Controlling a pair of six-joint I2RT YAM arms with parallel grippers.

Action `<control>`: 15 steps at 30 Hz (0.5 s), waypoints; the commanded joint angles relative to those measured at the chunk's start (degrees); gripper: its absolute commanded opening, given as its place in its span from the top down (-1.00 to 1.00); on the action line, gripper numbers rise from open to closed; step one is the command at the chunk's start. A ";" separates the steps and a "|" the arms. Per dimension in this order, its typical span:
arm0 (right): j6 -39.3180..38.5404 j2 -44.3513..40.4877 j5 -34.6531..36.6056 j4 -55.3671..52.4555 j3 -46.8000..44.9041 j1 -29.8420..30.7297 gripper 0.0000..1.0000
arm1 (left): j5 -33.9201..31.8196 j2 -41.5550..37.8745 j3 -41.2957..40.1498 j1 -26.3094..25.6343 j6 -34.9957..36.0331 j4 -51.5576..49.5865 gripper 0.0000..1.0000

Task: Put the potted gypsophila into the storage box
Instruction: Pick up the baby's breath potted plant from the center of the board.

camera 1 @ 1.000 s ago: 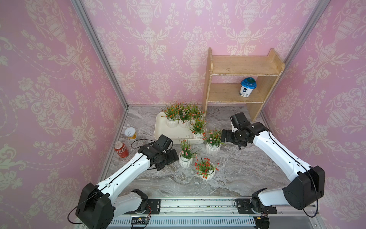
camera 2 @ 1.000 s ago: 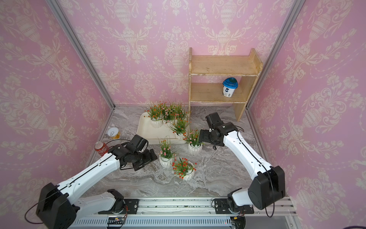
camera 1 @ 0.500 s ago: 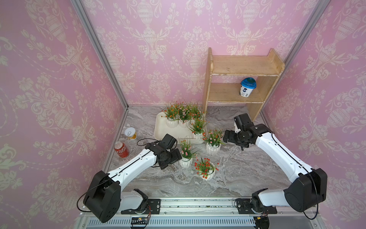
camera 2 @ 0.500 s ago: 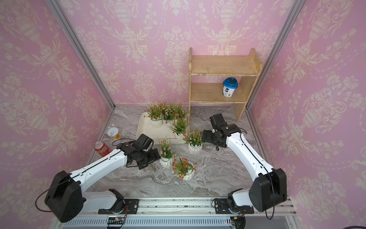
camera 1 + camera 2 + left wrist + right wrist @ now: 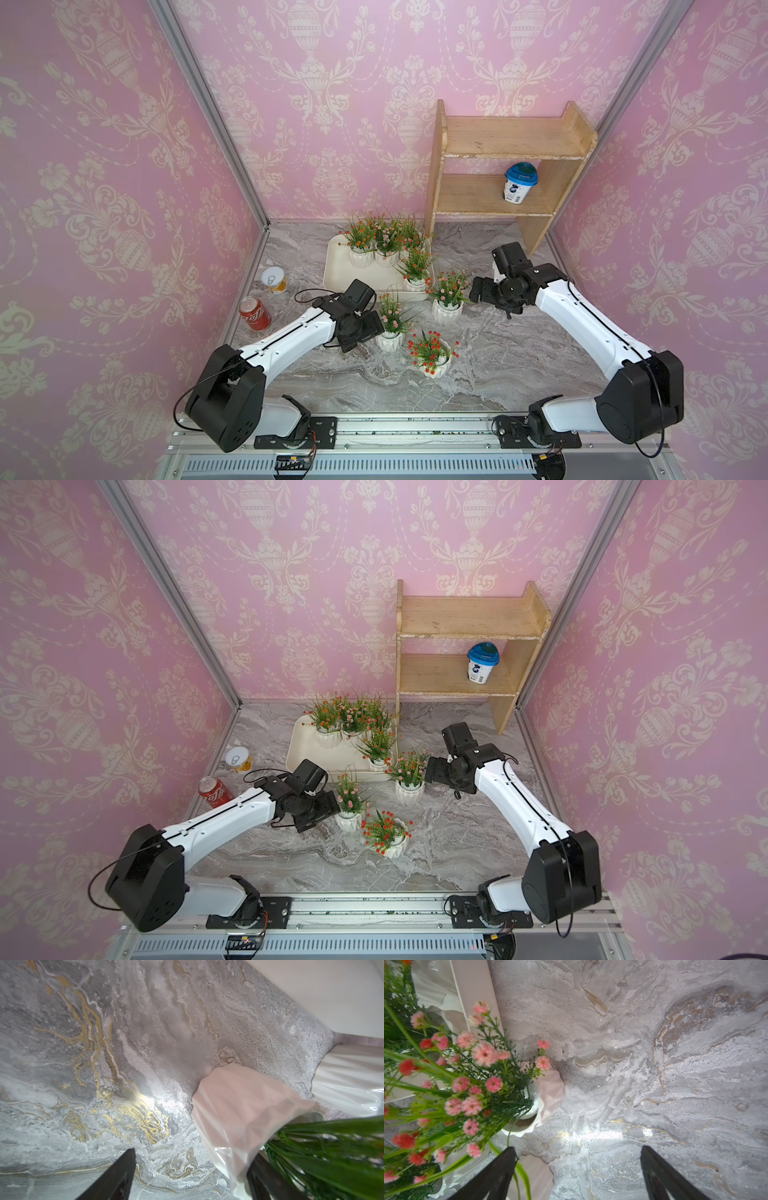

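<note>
The cream storage box point(image 5: 332, 266) point(image 5: 296, 746) holds several potted gypsophila at its back and right. Three more pots stand on the marble in front. My left gripper point(image 5: 374, 331) point(image 5: 328, 812) is open beside the pink-flowered pot point(image 5: 390, 340). In the left wrist view this pot point(image 5: 239, 1109) lies against one finger, partly between the jaws of the left gripper point(image 5: 191, 1167). My right gripper point(image 5: 476, 291) point(image 5: 579, 1159) is open and empty next to another pink-flowered pot point(image 5: 446, 311) point(image 5: 550, 1091). The red-flowered pot point(image 5: 432, 363) stands nearest the front.
A red cola can point(image 5: 254, 312) and a yellow can point(image 5: 274, 279) stand by the left wall. The wooden shelf point(image 5: 498, 145) at the back right carries a blue-lidded cup point(image 5: 519, 183). The box's wall point(image 5: 322, 991) runs close behind the left gripper.
My left arm has moved right, up to the pink-flowered pot, and its jaws have narrowed a little. The right arm has barely shifted.
</note>
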 commanded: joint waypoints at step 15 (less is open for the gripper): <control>-0.53 -1.34 -0.33 -0.20 -1.12 -0.54 -0.91 | -3.96 0.95 1.48 -0.59 2.35 -3.42 -0.19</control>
